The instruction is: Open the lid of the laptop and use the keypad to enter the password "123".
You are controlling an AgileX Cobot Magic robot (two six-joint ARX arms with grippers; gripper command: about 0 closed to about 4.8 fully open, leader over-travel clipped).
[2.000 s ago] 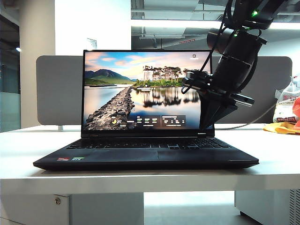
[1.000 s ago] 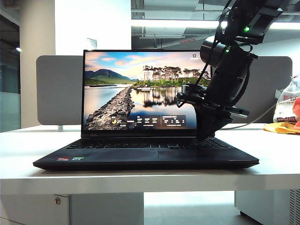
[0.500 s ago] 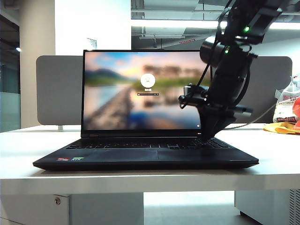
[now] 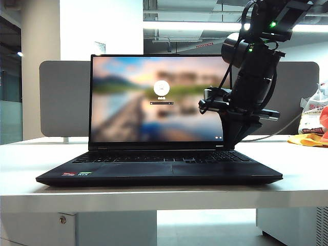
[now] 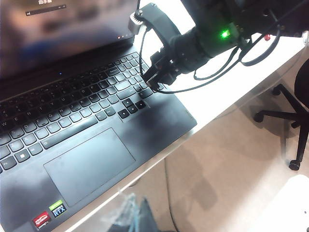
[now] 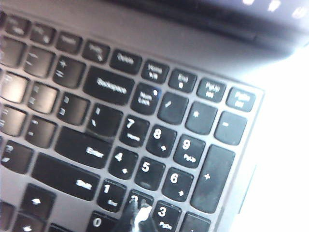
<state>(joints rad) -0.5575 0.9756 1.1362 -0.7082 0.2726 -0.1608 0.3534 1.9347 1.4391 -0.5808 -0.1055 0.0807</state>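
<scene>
The black laptop (image 4: 154,171) stands open on the white table, its lid (image 4: 154,97) upright and the screen showing a blurred picture with a sign-in field. My right gripper (image 6: 137,215) is shut, its tips together over the "2" key (image 6: 134,196) of the keypad (image 6: 164,159), between "1" and "3". The exterior view has this gripper (image 4: 229,147) pointing down at the keyboard's right end. My left gripper (image 5: 133,215) hangs blurred off the laptop's front edge, past the trackpad (image 5: 87,164), holding nothing. From there the right gripper (image 5: 153,86) shows at the keypad (image 5: 133,65).
A grey fabric divider (image 4: 64,97) stands behind the laptop. A plastic bag and yellow-orange items (image 4: 312,123) lie at the table's far right. An office chair base (image 5: 285,96) sits on the floor beyond the table's edge (image 5: 212,113).
The screen switched from the sharp lake wallpaper to a blurred picture with a sign-in field. My right gripper dipped to the keyboard, then shifted slightly right and turned.
</scene>
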